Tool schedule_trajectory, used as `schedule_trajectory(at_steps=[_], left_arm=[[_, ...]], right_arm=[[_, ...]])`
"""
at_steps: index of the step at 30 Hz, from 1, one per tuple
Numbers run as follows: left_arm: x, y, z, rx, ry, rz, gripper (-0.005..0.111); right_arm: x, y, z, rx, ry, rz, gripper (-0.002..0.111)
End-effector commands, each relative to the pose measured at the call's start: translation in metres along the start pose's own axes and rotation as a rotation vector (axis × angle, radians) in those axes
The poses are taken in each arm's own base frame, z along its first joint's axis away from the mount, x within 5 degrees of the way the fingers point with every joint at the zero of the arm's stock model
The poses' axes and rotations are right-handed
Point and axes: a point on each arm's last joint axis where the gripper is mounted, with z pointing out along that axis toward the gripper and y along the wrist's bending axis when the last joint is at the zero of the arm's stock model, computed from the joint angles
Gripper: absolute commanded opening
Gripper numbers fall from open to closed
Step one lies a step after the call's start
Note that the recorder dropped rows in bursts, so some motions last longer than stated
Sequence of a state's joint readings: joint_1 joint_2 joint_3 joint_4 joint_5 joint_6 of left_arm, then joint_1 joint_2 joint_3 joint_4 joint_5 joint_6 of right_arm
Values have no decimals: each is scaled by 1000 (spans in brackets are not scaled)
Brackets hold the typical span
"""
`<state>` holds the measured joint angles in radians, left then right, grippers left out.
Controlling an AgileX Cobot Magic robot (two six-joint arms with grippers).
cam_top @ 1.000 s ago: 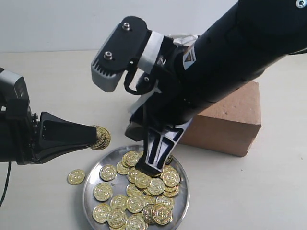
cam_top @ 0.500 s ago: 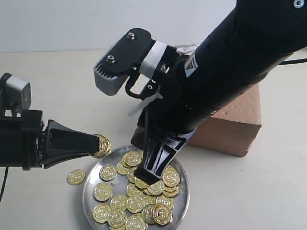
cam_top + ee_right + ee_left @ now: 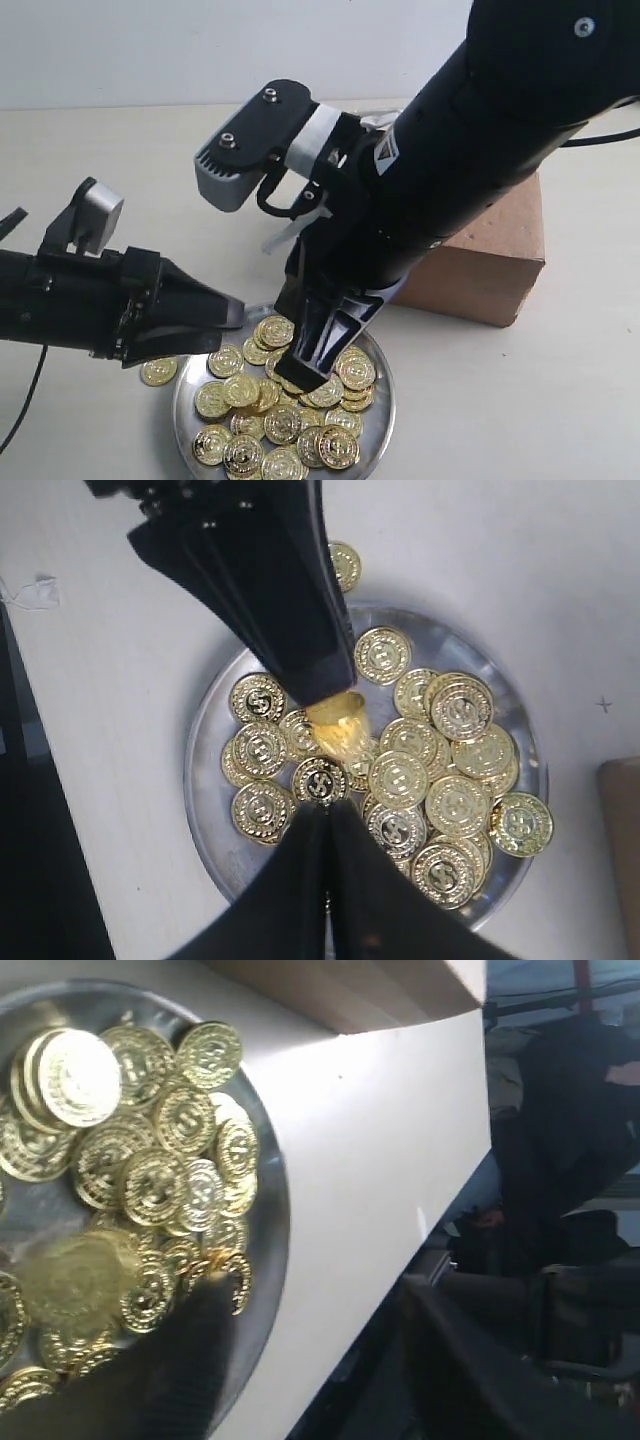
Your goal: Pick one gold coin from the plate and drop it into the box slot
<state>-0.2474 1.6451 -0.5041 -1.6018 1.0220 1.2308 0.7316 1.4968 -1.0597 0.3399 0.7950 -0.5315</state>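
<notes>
The silver plate (image 3: 381, 418) (image 3: 206, 802) (image 3: 271, 1196) holds several gold coins (image 3: 283, 424) (image 3: 457, 804). My right gripper (image 3: 300, 378) (image 3: 325, 817) is shut, and its tip hovers above the coins. My left gripper (image 3: 236, 313) (image 3: 322, 686) (image 3: 310, 1290) is open at the plate's rim. One dark finger (image 3: 175, 1355) shows. A blurred gold coin (image 3: 338, 728) (image 3: 75, 1280) lies just under its tip. The brown cardboard box (image 3: 485, 262) stands behind the plate. My right arm hides the slot.
One loose coin (image 3: 158, 371) (image 3: 345, 565) lies on the table beside the plate, under my left arm. The right arm's bulk (image 3: 470, 150) spans the space between plate and box. The table's edge (image 3: 440, 1210) is near the plate.
My left gripper has moved right and down to the plate's rim, and the stack of coins it pinched is gone from its tip. The right gripper has shifted slightly above the coins.
</notes>
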Motion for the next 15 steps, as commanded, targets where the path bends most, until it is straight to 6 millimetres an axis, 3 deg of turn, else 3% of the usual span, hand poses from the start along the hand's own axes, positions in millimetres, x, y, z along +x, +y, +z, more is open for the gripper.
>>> schedule_trajectory(at_steps=[1,4,6,7,8,10,11,15], left_arm=[[-8,-11,-5,105,34,-4,89],[1,-11,-7,104,135,-53,91],[5,-11,-8,94,175,-32,85],[8,-12,-9,93,177,-27,77],[11,-16,-12,98,161,-7,60],[14,-32,-21,110,106,94,12],[14,-44,-28,124,65,178,2],[25,-92,-62,54,-137,457,0]], right_arm=[[0,1,0,-12,13,5,0],[1,2,0,-17,23,15,0],[1,1,0,-17,25,28,0],[2,2,0,-20,30,37,0],[3,2,1,-19,38,61,0],[7,-1,7,10,18,126,0],[11,-3,12,31,-7,145,0],[28,-14,22,233,-297,141,0]])
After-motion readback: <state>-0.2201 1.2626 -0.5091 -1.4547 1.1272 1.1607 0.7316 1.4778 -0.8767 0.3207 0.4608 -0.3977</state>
